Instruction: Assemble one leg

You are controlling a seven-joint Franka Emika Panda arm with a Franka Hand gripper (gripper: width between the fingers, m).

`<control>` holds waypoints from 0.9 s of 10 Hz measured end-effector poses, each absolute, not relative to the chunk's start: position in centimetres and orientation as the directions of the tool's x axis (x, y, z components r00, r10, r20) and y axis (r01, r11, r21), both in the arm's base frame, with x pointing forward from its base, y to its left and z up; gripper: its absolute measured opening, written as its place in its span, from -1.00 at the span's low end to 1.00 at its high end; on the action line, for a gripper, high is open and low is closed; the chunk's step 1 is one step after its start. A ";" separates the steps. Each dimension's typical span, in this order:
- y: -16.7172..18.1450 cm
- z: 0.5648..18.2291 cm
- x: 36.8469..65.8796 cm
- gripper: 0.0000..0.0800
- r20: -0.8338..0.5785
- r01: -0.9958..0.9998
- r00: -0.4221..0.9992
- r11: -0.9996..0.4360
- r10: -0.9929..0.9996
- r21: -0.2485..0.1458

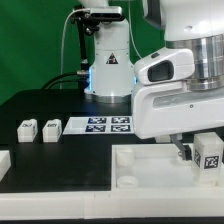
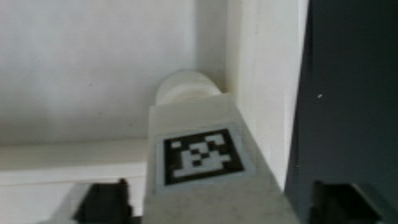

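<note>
Step in hand: seating the leg into the top panel.

- The fingers (image 2: 107,205) were closed on the leg (image 2: 201,150), one on each side, with the tag face towards the wrist camera.
- In the exterior view the leg hung in the grip at that view's right, over the big white top panel (image 1: 135,175) and off the tabletop (image 1: 60,165).
- In the wrist view the leg's far end pointed into an inner corner of the panel, where the walls meet. The rounded shape (image 2: 187,90) there was probably the corner socket, or the leg's own tip. I couldn't tell which, or whether the two were touching.
- Two other legs (image 1: 27,128) (image 1: 50,128) stood side by side near the exterior view's left, just beside the marker board (image 1: 100,125). Both were untouched.

My read is that you had only just started insertion, and nothing showed the leg seated.

Next move: keep the leg axis lined up on the socket, press straight in, then probably twist to lock. Don't release before it bites. The main risk was a slightly skewed leg jamming on the socket rim or shoving the panel across the tabletop.
</note>
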State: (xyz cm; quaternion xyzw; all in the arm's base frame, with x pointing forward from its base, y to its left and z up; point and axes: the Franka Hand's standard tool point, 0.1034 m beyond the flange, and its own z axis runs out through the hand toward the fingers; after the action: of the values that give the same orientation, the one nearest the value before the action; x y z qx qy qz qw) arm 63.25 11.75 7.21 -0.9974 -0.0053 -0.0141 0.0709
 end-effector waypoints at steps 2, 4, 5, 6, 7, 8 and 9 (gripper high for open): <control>11.4 7.1 63.2 -0.26 0.005 -0.147 0.989 -0.979 -0.150 -0.142; 11.3 7.1 63.2 -0.26 -0.022 -0.335 0.942 -0.931 -0.336 -0.142; 11.2 7.1 63.2 -0.26 -0.028 -0.446 0.894 -0.882 -0.447 -0.151; 11.1 7.1 63.0 -0.26 -0.038 -0.574 0.816 -0.804 -0.576 -0.154; 11.1 7.1 62.9 -0.26 -0.056 -0.697 0.714 -0.700 -0.698 -0.157; 11.1 7.0 62.7 -0.26 -0.088 -0.802 0.593 -0.577 -0.800 -0.155; 11.2 7.0 62.7 -0.26 -0.119 -0.878 0.473 -0.456 -0.873 -0.145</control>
State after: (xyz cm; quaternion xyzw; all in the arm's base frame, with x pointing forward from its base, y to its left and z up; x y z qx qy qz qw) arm 62.66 11.22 6.95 -0.8530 0.5133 0.0138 0.0932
